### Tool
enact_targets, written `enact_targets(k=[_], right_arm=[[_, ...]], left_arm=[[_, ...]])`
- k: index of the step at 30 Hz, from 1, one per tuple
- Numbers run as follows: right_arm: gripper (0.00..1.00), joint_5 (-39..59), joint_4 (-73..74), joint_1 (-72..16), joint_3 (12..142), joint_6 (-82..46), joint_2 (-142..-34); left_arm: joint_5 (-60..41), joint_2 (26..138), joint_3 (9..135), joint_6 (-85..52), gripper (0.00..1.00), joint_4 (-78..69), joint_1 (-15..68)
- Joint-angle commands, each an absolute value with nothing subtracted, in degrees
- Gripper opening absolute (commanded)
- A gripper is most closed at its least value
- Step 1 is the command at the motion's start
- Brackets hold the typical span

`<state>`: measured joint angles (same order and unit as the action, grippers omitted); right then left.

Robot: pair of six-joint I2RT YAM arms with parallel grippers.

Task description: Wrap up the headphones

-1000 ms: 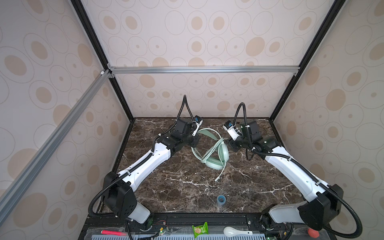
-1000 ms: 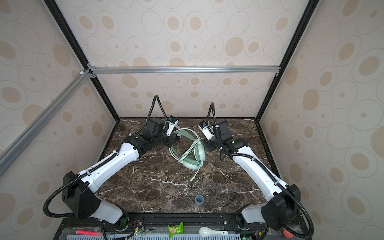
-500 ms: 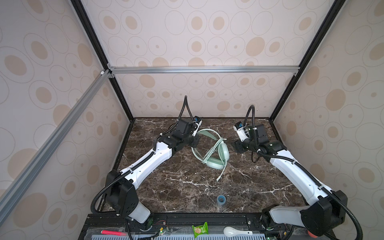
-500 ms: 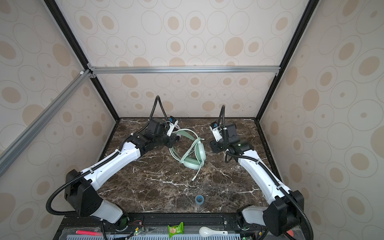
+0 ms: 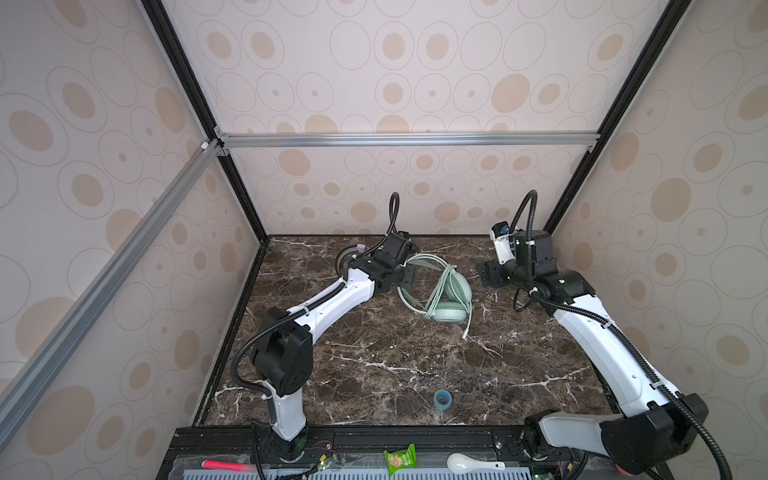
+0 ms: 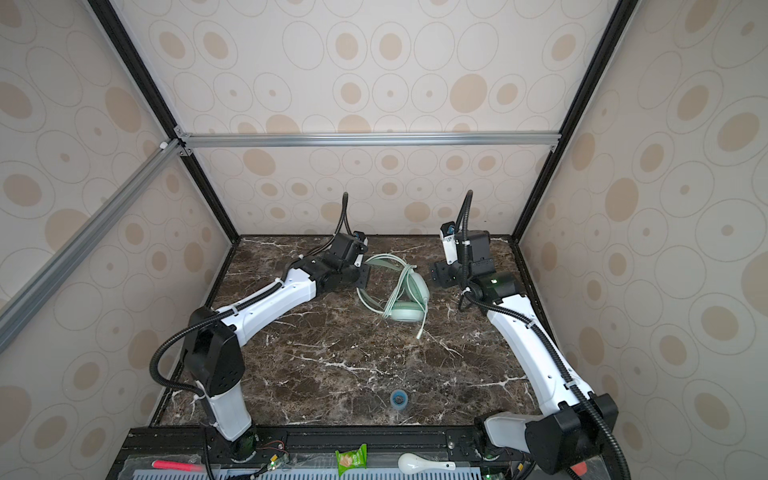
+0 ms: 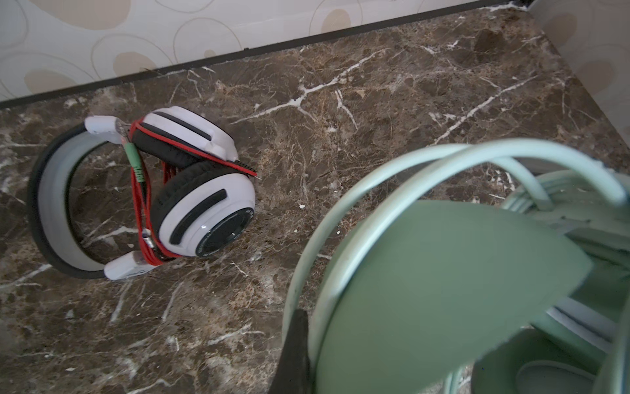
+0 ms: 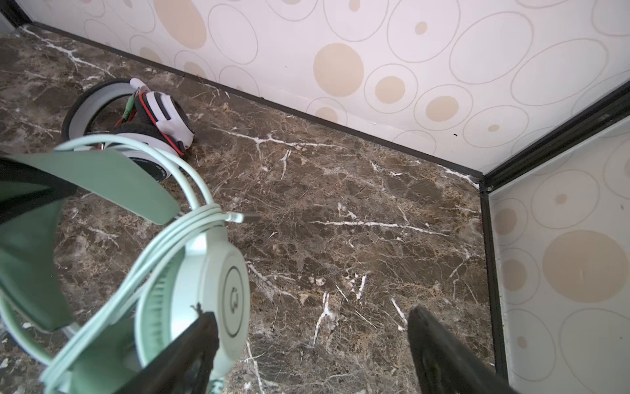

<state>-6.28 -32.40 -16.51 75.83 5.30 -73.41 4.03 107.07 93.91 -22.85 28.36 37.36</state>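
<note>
Left pincer (image 5: 405, 277) clamped shut on headband of mint headphones (image 5: 451, 309), which hang in the air over back middle of surface (image 5: 395, 365). Mint cord (image 8: 143, 273) bundled in loops over headband and earcups; one cord end (image 5: 466, 330) hangs free above marble. Right pincer (image 8: 310, 315) spread wide, holding nothing, near mint earcup. White headphones (image 7: 204, 204) lie at rear left by back wall (image 7: 102, 41), red cord (image 7: 143, 211) wound around them.
</note>
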Motion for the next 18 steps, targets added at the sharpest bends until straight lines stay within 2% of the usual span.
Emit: enact_targets(k=[1,12,18], right_arm=[[0.89,-7.2,-34.3,-16.4,77.5,3.9,-74.0],[0.91,-11.7,-38.7,-16.4,80.5,5.7,-72.9],[0.92,-12.9,-40.2,-14.1,82.6,7.2,-72.3]], left_arm=[[4.7,110.7,101.9,-30.6,0.0,28.7,37.6],[2.2,133.0,129.4,-34.0,0.0,33.3,36.7],[0.4,138.6,133.3,-39.0,0.0,33.8,34.7]])
